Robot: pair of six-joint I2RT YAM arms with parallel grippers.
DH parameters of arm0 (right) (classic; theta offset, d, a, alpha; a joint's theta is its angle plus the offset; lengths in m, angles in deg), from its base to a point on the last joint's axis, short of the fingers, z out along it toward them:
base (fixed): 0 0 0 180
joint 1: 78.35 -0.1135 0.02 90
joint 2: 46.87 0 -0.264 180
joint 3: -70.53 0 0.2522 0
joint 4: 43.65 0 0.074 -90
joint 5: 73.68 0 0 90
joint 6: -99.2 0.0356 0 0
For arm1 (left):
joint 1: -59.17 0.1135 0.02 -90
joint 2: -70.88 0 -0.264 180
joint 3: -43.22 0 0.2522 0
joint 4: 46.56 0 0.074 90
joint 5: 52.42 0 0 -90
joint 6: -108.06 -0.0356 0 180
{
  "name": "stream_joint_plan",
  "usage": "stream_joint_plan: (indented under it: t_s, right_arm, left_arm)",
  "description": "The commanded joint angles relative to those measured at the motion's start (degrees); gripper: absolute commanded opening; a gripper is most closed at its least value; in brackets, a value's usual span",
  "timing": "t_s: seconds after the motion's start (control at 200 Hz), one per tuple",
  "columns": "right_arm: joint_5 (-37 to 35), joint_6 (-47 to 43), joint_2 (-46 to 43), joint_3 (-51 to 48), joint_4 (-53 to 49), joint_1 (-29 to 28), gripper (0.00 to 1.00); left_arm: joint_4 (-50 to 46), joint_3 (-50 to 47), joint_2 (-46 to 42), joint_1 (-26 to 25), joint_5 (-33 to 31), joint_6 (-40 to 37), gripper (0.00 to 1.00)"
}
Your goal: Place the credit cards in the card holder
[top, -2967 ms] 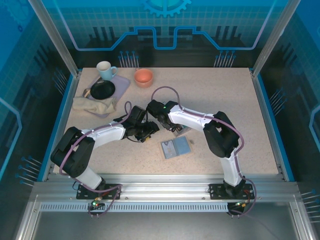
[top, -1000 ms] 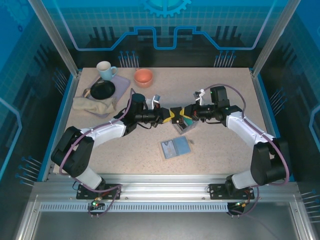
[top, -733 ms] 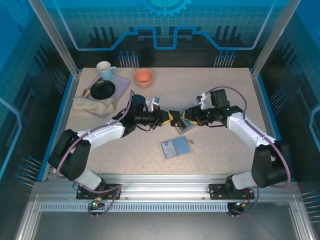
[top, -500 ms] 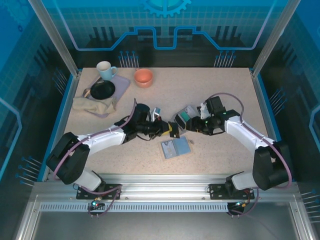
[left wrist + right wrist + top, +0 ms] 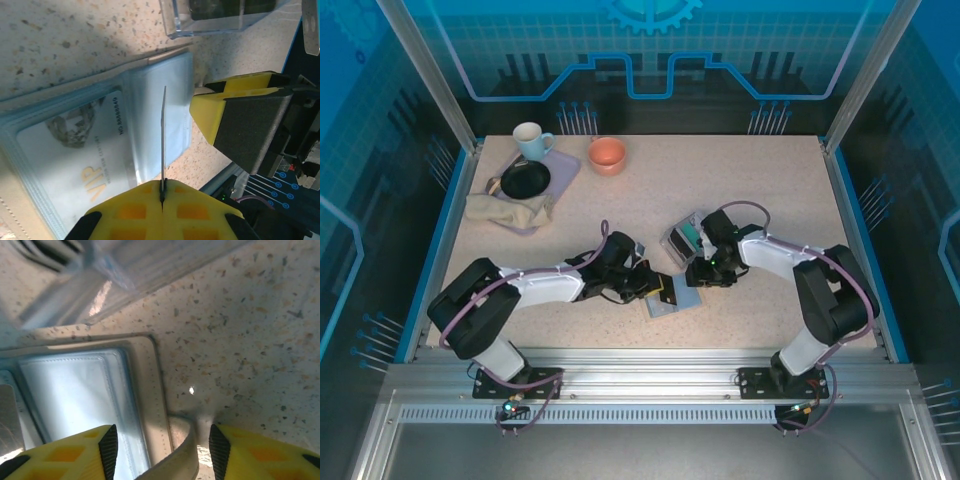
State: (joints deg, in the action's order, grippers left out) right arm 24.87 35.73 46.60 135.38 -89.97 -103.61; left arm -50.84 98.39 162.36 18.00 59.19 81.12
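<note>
— Where do we have the credit card (image 5: 163, 140)?

— In the left gripper (image 5: 162, 192), whose jaws are closed tight on the card's near edge. From that wrist we see the card edge-on, as a thin line running straight out from the fingertips. Its far end points toward the clear box (image 5: 686, 238). We cannot tell which face is which.

— And what lies under it?

— The card holder (image 5: 682, 299). It lies open and inside up on the table (image 5: 770, 180), near the front middle. Its long side runs roughly left to right, the right end a little farther back. The held card hangs over the holder's clear pockets; we cannot tell whether its edge touches them.

— Is anything in the pockets?

— A second card (image 5: 75, 145), marked VIP, sits flat in a pocket beside the held one.

— And the right gripper (image 5: 161, 437)?

— It is at the holder's right edge, just in front of the clear box. Its jaws stand partly apart, with the holder's beige rim running up between them. We see neither finger pressing on the rim, so it grips nothing.

— Farther out?

— A mug (image 5: 530, 140), an orange bowl (image 5: 607, 154), a black plate (image 5: 525, 180) and a cloth (image 5: 507, 210) sit at the back left, well apart from the holder.
</note>
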Motion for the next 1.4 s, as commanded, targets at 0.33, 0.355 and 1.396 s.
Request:
stream_joint_plan:
  t_s: [0.33, 0.355, 1.396]
  right_arm:
    - [4.63, 8.74, -5.52, -8.72, 6.21, -0.95, 0.21]
    - [4.55, 9.16, -5.77, -9.06, 6.42, -0.94, 0.21]
    - [3.71, 12.37, -4.62, -11.48, 8.47, -2.66, 0.2]
  left_arm:
    - [-3.83, -2.13, -0.19, -0.25, -3.41, -3.1, 0.0]
    - [-3.75, -2.46, -0.51, -0.3, -3.41, -3.4, 0.0]
    - [14.73, -10.76, 1.47, -0.49, -3.09, -2.69, 0.01]
